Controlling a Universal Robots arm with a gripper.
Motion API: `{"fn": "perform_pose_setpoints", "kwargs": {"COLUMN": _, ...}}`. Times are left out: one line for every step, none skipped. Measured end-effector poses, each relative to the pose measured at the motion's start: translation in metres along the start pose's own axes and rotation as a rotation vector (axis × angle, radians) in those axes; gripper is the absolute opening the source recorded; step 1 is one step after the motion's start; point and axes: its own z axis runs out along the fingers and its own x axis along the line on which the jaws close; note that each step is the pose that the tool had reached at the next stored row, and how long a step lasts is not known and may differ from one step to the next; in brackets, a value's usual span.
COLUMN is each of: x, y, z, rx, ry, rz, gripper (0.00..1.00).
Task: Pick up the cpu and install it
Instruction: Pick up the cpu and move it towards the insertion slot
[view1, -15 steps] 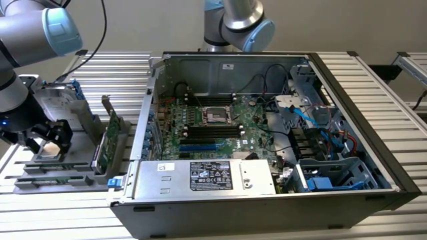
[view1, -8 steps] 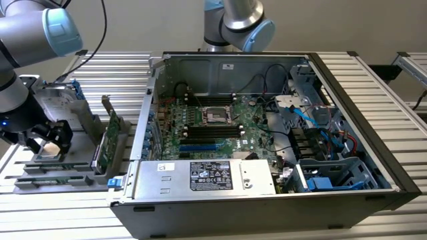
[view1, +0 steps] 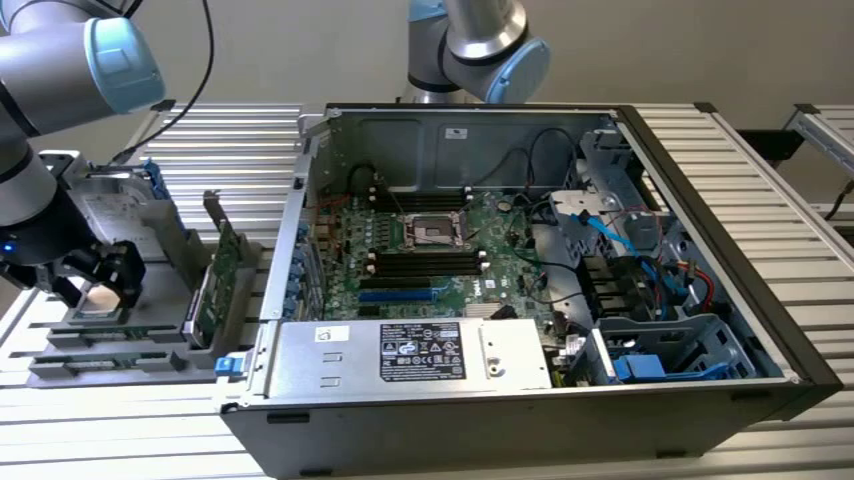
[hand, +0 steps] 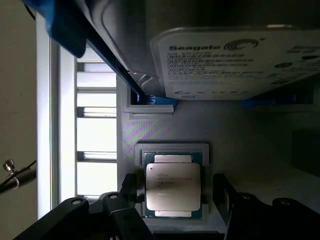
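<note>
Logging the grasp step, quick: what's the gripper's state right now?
Gripper: open, with a finger on each side of the cpu, not gripping it.

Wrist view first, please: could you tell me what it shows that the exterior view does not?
Wrist view: the printed marking on the small square silver-topped cpu, seated in its grey holder, and the Seagate label on the silver rectangular hard drive. Exterior view: the open black computer case with its green motherboard and metal-framed socket. Shared: the black tool, open, poised over the cpu.
</note>
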Motion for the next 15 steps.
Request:
{"fn": "perform_pose_setpoints", "kwargs": {"x": 0.0, "y": 0.0, "z": 0.0001, "rx": 0.0, "ry": 0.0, "rz": 0.001, "gripper": 0.72}}
{"fn": "perform_pose_setpoints", "kwargs": {"x": 0.0, "y": 0.0, "z": 0.0002, "rx": -0.0001, "ry": -0.0001, "rz": 0.001, "gripper": 0.72}}
{"fn": "perform_pose_setpoints", "kwargs": {"x": 0.0, "y": 0.0, "z": 0.0002, "rx": -0.0001, "ry": -0.0001, "rz": 0.002, "gripper": 0.72}}
{"fn": "perform_pose_setpoints", "kwargs": {"x": 0.0, "y": 0.0, "z": 0.0002, "rx": -0.0001, "ry": -0.0001, "rz": 0.003, "gripper": 0.72}}
{"fn": "perform_pose_setpoints", "kwargs": {"x": 0.0, "y": 0.0, "z": 0.0002, "rx": -0.0002, "ry": -0.0002, "rz": 0.003, "gripper": 0.7}}
{"fn": "perform_pose_setpoints", "kwargs": {"x": 0.0, "y": 0.0, "z": 0.0002, "rx": -0.0001, "ry": -0.0001, "rz": 0.004, "gripper": 0.63}}
{"fn": "perform_pose_setpoints", "kwargs": {"x": 0.0, "y": 0.0, "z": 0.0003, "rx": -0.0002, "ry": -0.0002, "rz": 0.004, "gripper": 0.63}}
{"fn": "perform_pose_setpoints", "kwargs": {"x": 0.0, "y": 0.0, "z": 0.0003, "rx": -0.0002, "ry": -0.0003, "rz": 0.005, "gripper": 0.63}}
{"fn": "perform_pose_setpoints", "kwargs": {"x": 0.0, "y": 0.0, "z": 0.0003, "rx": -0.0003, "ry": -0.0003, "rz": 0.005, "gripper": 0.63}}
{"fn": "perform_pose_setpoints", "kwargs": {"x": 0.0, "y": 0.0, "z": 0.0003, "rx": -0.0003, "ry": -0.0004, "rz": 0.006, "gripper": 0.63}}
{"fn": "perform_pose_setpoints", "kwargs": {"x": 0.0, "y": 0.0, "z": 0.0003, "rx": -0.0003, "ry": -0.0004, "rz": 0.006, "gripper": 0.63}}
{"fn": "perform_pose_setpoints", "kwargs": {"x": 0.0, "y": 0.0, "z": 0.0003, "rx": -0.0003, "ry": -0.0003, "rz": 0.006, "gripper": 0.63}}
{"fn": "perform_pose_setpoints", "kwargs": {"x": 0.0, "y": 0.0, "z": 0.0003, "rx": -0.0003, "ry": -0.0004, "rz": 0.006, "gripper": 0.63}}
{"fn": "perform_pose_setpoints", "kwargs": {"x": 0.0, "y": 0.0, "z": 0.0003, "rx": -0.0003, "ry": -0.0004, "rz": 0.006, "gripper": 0.63}}
{"fn": "perform_pose_setpoints", "kwargs": {"x": 0.0, "y": 0.0, "z": 0.0003, "rx": -0.0003, "ry": -0.0004, "rz": 0.006, "gripper": 0.63}}
